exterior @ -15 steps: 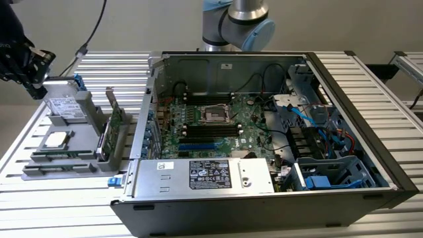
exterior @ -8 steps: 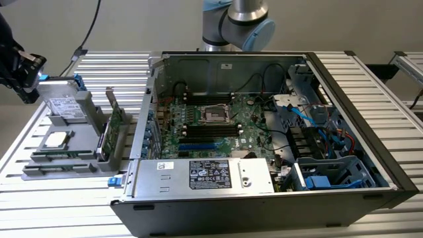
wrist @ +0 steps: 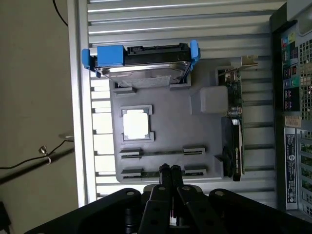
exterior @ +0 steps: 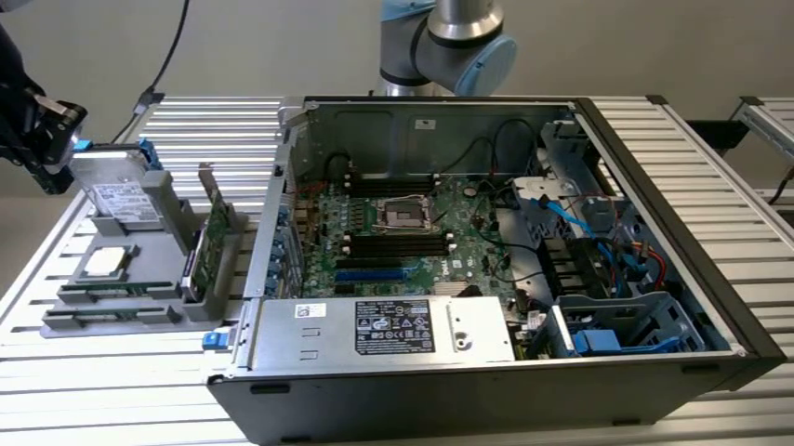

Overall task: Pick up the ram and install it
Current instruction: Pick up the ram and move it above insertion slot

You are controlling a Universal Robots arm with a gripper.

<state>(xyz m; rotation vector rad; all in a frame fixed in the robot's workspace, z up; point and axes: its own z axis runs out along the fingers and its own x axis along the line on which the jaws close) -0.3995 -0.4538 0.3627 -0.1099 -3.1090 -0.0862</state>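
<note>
The ram [exterior: 118, 290] is a narrow green stick standing on edge in a grey parts tray [exterior: 149, 321] at the exterior view's left. From the wrist view it is a thin line [wrist: 163, 152] between two holder clips. My gripper [wrist: 169, 170] is shut with nothing between its fingers and hovers above the tray's ram holders. In the exterior view the gripper [exterior: 52, 172] hangs high over the tray's far left corner. The open computer case [exterior: 645, 139] shows its motherboard [exterior: 397, 232] with dark memory slots [exterior: 394, 243].
The tray also holds a hard drive with blue rails [wrist: 141, 61], a square silver processor [wrist: 135, 124] and a taller green card with a metal bracket [wrist: 233, 122]. A power supply [exterior: 385, 330] fills the case's front. Cables [exterior: 596, 232] crowd its right side.
</note>
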